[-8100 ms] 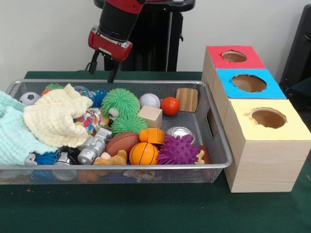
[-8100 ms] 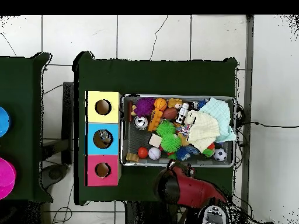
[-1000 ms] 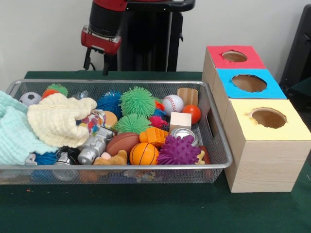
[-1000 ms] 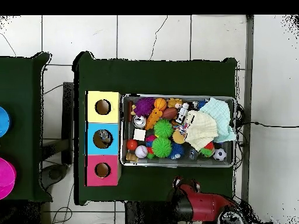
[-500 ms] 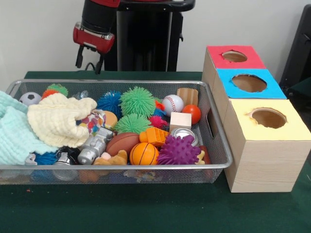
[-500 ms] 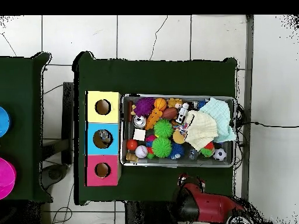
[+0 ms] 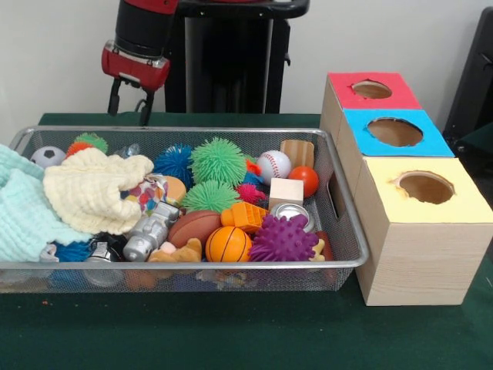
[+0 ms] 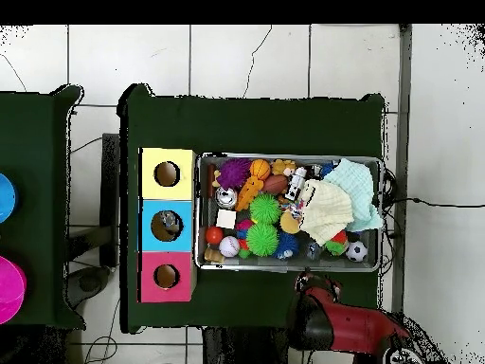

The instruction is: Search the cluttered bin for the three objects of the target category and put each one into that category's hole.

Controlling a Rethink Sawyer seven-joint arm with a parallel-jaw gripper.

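The gripper [image 7: 129,105] hangs above the far left part of the bin [image 7: 339,262], beyond its far rim, with its two black fingers spread apart and nothing between them; it touches nothing. In the overhead view the gripper [image 8: 317,282] sits just outside the bin's [image 8: 286,269] long side nearest the robot's base, over the green tabletop [image 8: 246,123].

The bin rests on the tabletop [image 7: 231,331] and is packed with clutter. At its left end a pale yellow cloth [image 7: 88,189] lies over a mint cloth [image 7: 19,212] that spills over the rim. A soccer ball [image 7: 47,156] sits in the far left corner. Toward the middle are two green spiky balls [image 7: 219,160], a blue spiky ball [image 7: 173,162], a baseball [image 7: 273,166], a red ball [image 7: 306,180] and a wooden cube [image 7: 286,192]. Nearer the front lie a brown football [image 7: 192,227], an orange basketball [image 7: 227,244], a purple spiky ball [image 7: 282,239], a silver can [image 7: 288,211] and a grey toy robot [image 7: 148,235].

One of the thin plastic wrappers can be made out among the clutter in the front view.

To the right of the bin, touching its end, stands a row of three wooden boxes: the yellow-topped box [image 7: 424,223] nearest, the blue-topped box [image 7: 393,132] in the middle, the red-topped box [image 7: 368,90] farthest, each with a round hole in its top.
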